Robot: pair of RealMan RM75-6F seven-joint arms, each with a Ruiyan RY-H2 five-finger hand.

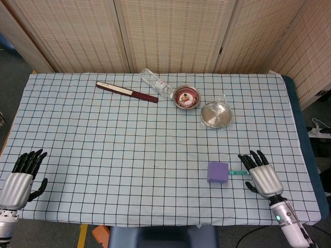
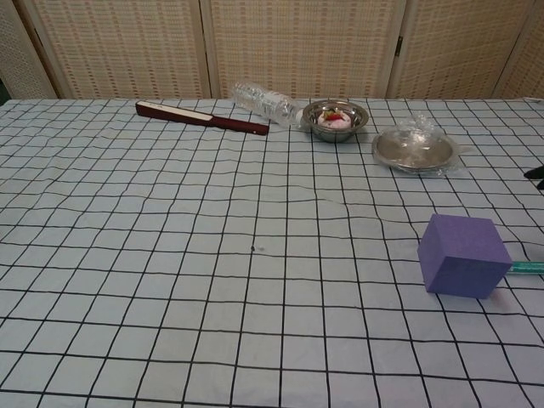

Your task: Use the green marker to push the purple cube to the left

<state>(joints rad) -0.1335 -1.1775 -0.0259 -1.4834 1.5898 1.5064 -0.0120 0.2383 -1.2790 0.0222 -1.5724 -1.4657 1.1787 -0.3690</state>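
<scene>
The purple cube (image 1: 217, 172) (image 2: 464, 255) sits on the checked cloth at the front right. Just to its right lies the green marker (image 1: 237, 172) (image 2: 527, 267), pointing at the cube; my right hand covers its far end. My right hand (image 1: 260, 175) hovers over that end with fingers spread and holds nothing; a dark fingertip (image 2: 535, 172) shows at the chest view's right edge. My left hand (image 1: 20, 177) stays open at the front left corner, far from both.
At the back lie a dark red folded fan (image 1: 126, 92), a clear plastic bottle (image 1: 156, 82), a metal bowl with food (image 1: 186, 97) and a metal lid in plastic wrap (image 1: 216, 114). The cloth's front edge (image 1: 155, 223) runs just below both hands.
</scene>
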